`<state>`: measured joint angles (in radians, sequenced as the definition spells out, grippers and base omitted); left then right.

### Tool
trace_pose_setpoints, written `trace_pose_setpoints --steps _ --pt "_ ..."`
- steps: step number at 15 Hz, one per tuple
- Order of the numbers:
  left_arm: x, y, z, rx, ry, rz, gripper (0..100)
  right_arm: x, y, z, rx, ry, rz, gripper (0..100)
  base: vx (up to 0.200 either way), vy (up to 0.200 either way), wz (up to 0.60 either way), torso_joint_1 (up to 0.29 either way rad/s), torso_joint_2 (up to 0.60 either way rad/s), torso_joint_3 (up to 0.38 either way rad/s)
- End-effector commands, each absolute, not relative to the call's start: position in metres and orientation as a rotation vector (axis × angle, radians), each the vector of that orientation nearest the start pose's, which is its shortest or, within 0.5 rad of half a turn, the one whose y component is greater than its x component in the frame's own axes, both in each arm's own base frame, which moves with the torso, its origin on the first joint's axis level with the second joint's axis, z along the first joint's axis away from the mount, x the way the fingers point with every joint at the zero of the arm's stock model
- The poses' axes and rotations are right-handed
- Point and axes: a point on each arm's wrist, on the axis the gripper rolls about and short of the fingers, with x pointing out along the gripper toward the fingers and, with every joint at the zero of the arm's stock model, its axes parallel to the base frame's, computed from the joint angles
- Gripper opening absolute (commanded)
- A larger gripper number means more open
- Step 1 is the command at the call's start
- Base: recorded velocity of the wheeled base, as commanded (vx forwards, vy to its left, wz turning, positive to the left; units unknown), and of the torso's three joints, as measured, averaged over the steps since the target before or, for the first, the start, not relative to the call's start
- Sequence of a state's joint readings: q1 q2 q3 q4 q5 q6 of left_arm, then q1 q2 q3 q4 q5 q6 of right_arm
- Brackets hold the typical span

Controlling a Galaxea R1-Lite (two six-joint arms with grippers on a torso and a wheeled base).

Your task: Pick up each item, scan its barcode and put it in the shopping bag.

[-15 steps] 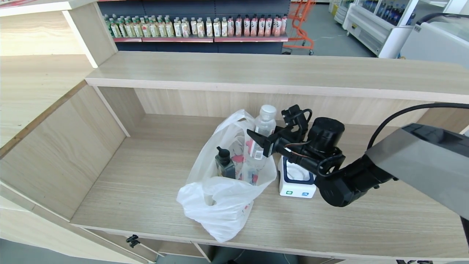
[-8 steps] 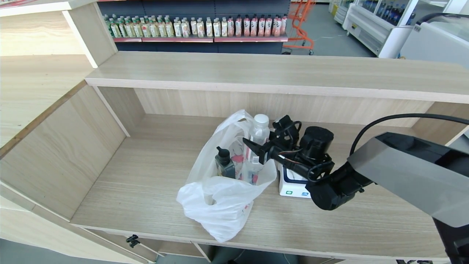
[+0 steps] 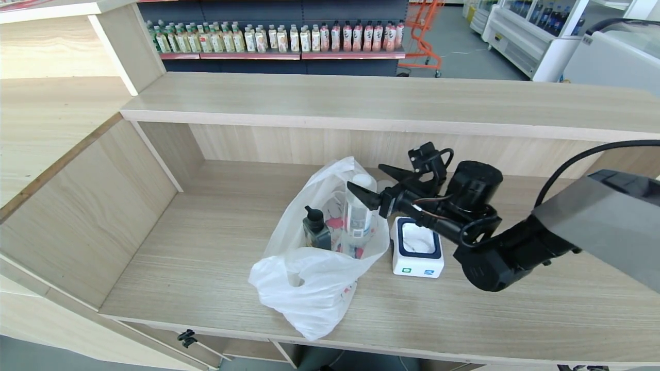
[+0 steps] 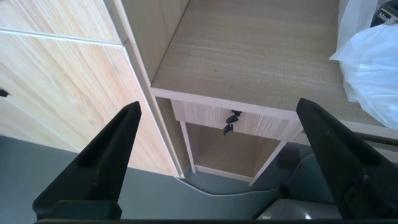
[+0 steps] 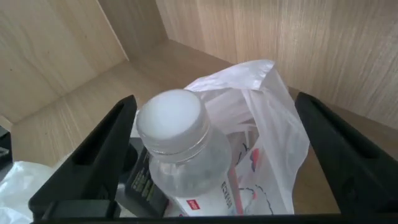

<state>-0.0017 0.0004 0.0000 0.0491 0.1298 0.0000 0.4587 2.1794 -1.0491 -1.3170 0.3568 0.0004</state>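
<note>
A clear water bottle with a white cap stands upright inside the white plastic shopping bag. Beside it in the bag is a dark pump bottle. My right gripper hangs open just above and behind the bottle's top. Its fingers are spread wide to either side of the cap and hold nothing, as seen around the right gripper in the right wrist view. My left gripper is open, well above counter height in front of the counter's front edge, holding nothing.
A white barcode scanner with a blue-rimmed top stands on the counter right of the bag, under my right wrist. A raised wooden ledge runs behind it and a side wall closes the left. A drawer handle sits under the counter edge.
The bottle has gone down into the bag. My right gripper has let go of it, opened wide, and drawn slightly back and up to the right.
</note>
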Motion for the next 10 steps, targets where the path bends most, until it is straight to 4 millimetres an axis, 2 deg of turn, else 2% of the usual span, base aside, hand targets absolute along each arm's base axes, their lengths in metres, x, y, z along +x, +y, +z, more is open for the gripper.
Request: trace_pose_setpoints --steps 1,2,4,5,6,7,8,10 --pt "-0.023 0.003 0.070 0.003 0.051 0.129 100 0.322 0.154 0.180 0.043 -0.177 0.782 100 0.000 0.000 0.00 0.000 0.00 0.000" --pt "-0.023 0.003 0.070 0.003 0.049 0.129 100 0.289 0.131 0.189 0.041 -0.117 0.759 100 0.000 0.000 0.00 0.000 0.00 0.000" --pt "-0.023 0.003 0.070 0.003 0.051 0.129 100 0.230 0.097 0.201 0.062 -0.074 0.725 100 0.000 0.000 0.00 0.000 0.00 0.000" --pt "-0.023 0.003 0.070 0.003 0.049 0.129 100 0.196 0.083 0.200 0.080 -0.068 0.715 100 0.000 0.000 0.00 0.000 0.00 0.000" --pt "-0.023 0.003 0.070 0.003 0.049 0.129 100 0.167 0.069 0.192 0.081 -0.054 0.696 100 0.000 0.000 0.00 0.000 0.00 0.000" --pt "-0.023 0.003 0.070 0.003 0.049 0.129 100 0.150 0.059 0.186 0.079 -0.039 0.672 100 0.000 0.000 0.00 0.000 0.00 0.000" --pt "-0.023 0.003 0.070 0.003 0.051 0.129 100 0.103 0.036 0.163 0.073 0.049 0.588 100 0.000 0.000 0.00 0.000 0.00 0.000" --pt "-0.023 0.003 0.070 0.003 0.051 0.129 100 0.052 0.015 0.134 0.032 0.130 0.396 100 0.000 0.000 0.00 0.000 0.00 0.000"
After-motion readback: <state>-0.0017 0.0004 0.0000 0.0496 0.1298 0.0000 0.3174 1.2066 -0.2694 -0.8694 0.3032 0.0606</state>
